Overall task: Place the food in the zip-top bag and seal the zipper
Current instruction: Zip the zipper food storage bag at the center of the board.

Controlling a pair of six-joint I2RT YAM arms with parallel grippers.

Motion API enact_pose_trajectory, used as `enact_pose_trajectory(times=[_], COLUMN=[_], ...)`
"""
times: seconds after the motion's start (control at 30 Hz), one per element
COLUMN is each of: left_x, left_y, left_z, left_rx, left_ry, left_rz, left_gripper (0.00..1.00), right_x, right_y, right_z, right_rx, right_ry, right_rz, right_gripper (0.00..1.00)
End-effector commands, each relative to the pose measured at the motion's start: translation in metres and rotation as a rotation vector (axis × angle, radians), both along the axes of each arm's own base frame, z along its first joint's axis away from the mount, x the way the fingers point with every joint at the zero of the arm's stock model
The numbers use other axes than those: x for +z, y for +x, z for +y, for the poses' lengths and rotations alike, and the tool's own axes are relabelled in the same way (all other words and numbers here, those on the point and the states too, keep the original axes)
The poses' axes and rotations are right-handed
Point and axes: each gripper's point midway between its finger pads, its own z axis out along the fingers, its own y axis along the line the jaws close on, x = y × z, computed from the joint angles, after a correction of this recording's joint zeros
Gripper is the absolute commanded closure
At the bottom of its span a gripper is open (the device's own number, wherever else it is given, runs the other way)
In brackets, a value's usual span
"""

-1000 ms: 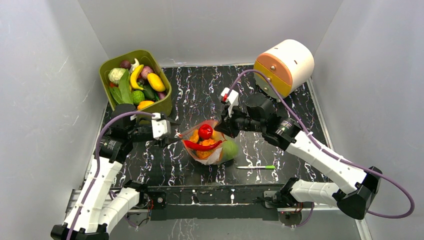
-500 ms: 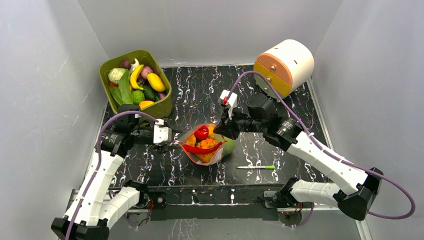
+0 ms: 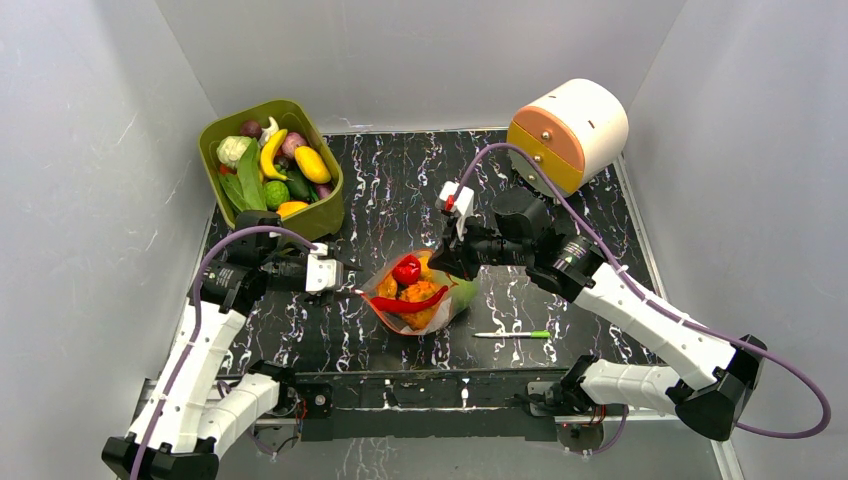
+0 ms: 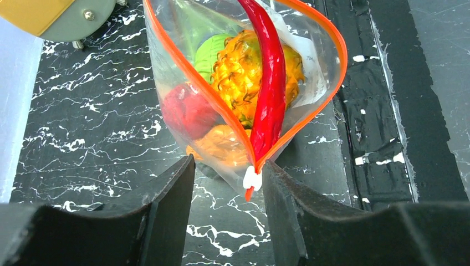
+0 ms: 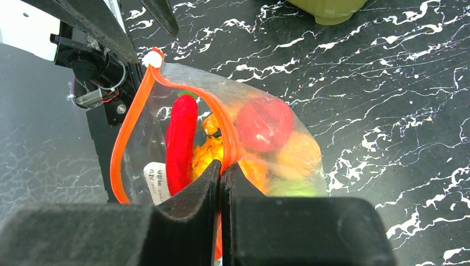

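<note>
Sealing stage, entry as found.

- Bag [image 3: 443, 310]: centre of table, toward the near edge, slider end pointing to the left edge.
- Zipper [image 4: 188, 72]: gaping in a wide loop.
- Food inside: chilli [image 4: 270, 88], pineapple [image 4: 238, 72], tomato [image 4: 185, 111], cabbage [image 4: 208, 52].
- Right gripper [image 5: 221, 166]: pinched tight on one zipper strip, anchoring the bag.
- Left gripper [image 4: 227, 163]: jaws part open, one on each side of the white slider [image 4: 252, 178], apparently not touching it.

Handling note: the left jaws likely need to close squarely on the slider, then draw it along the strip toward the right gripper. The chilli lies in the mouth near the slider and may block the seal unless it is tucked in.
</note>
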Motion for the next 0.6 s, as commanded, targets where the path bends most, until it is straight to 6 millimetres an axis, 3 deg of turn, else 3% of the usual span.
enact_pose_trajectory(times=[0.0,0.27,0.43,0.57], left_x=[0.009,-0.007,-0.007,-0.004], left_y=[-0.005,-0.005,-0.011,-0.014], left_z=[-0.003,-0.002,-0.001,-0.003], left_rx=[-0.035,-0.033,-0.034,-0.049], left_ry=[-0.027,-0.014,-0.012,-0.030], left_rz=[-0.022,0.006,0.020,0.025], left_gripper=[0.55,0.54,0.45,0.46], right_x=[0.061,0.064,0.059,0.059], right_y=[0.001,0.003,0.007,0.009], right_z=[0.005,0.010,0.014,0.015], right_rx=[0.020,0.020,0.016,0.001], right_ry=[0.152,0.168,0.159,0.169], right_rz=[-0.131,-0.118,-0.100,-0.095], right_gripper=[0.98,0.98,0.98,0.99])
